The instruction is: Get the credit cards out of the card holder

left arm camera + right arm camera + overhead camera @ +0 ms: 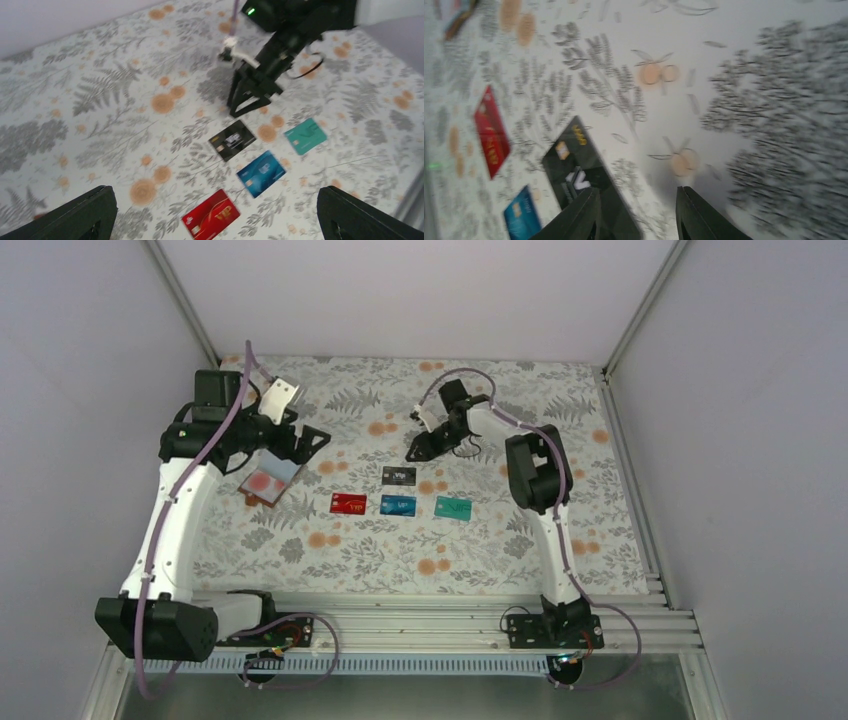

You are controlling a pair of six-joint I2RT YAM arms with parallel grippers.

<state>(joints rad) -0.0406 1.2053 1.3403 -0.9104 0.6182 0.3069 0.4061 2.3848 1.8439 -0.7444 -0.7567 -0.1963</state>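
The brown card holder [270, 482] lies open at the left, with a red-white card [262, 481] on its pale inner pocket. Several cards lie on the cloth: black [398, 475], red [348, 503], blue [398, 505] and teal [453, 507]. My left gripper [300, 443] hovers just right of the holder, open and empty; its view shows the red [210, 215], blue [261, 172], black [231, 140] and teal [305, 135] cards. My right gripper [433, 445] is open and empty, low behind the black card [574, 170]. The holder's edge [459, 15] shows at the top left of its view.
A floral cloth [420, 550] covers the table. White walls stand at the left, back and right. A metal rail [450, 615] runs along the near edge by the arm bases. The right arm's gripper [255, 92] shows in the left wrist view.
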